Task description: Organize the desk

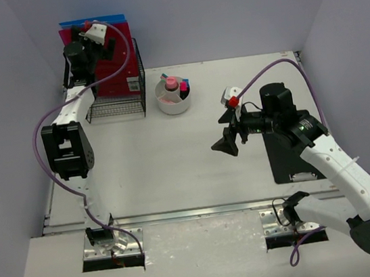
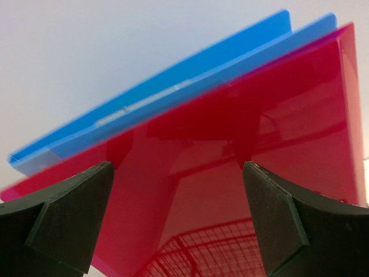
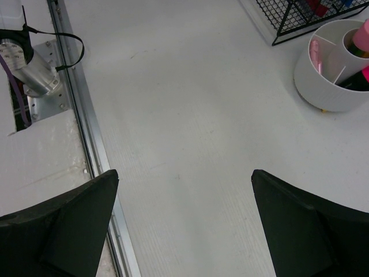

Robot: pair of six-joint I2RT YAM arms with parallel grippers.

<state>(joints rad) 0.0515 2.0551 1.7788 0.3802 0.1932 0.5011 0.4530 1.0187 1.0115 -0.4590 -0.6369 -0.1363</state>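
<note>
Top view, progress: the desk (image 1: 176, 174) looks mostly sorted. A red folder (image 1: 122, 72) and a blue folder (image 1: 104, 19) stand upright in the wire rack (image 1: 116, 110) at the back left, and pink items sit in the white round holder (image 1: 175, 102) just right of the rack.
Top view, what is left: a flat black pad (image 1: 287, 162) lies at the right, partly under the right arm. Whether it is due to be moved cannot be told. Nothing else loose shows.
Top view, left arm: it stretches to the back-left corner, with the left end effector (image 1: 101, 47) up against the top of the folders.
Top view, right arm: it is bent over the right half of the desk, with the right end effector (image 1: 230, 132) hanging above bare surface, pointing left.

Left wrist view, end effector: the 2 fingers (image 2: 69, 213) stand wide apart and grip nothing. The red folder (image 2: 259, 127) stands close ahead, filling the gap, with the blue folder (image 2: 173, 86) behind it.
Left wrist view, judgement: this looks like a release after filing, or a check of the folders.

Right wrist view, end effector: the right end effector (image 3: 184, 225) is spread fully and is empty.
Right wrist view, desk: bare off-white top (image 3: 184, 115) lies below, the silver rail (image 3: 81, 115) at the left, the white round holder (image 3: 328, 81) and a corner of the wire rack (image 3: 288, 17) at the upper right.
</note>
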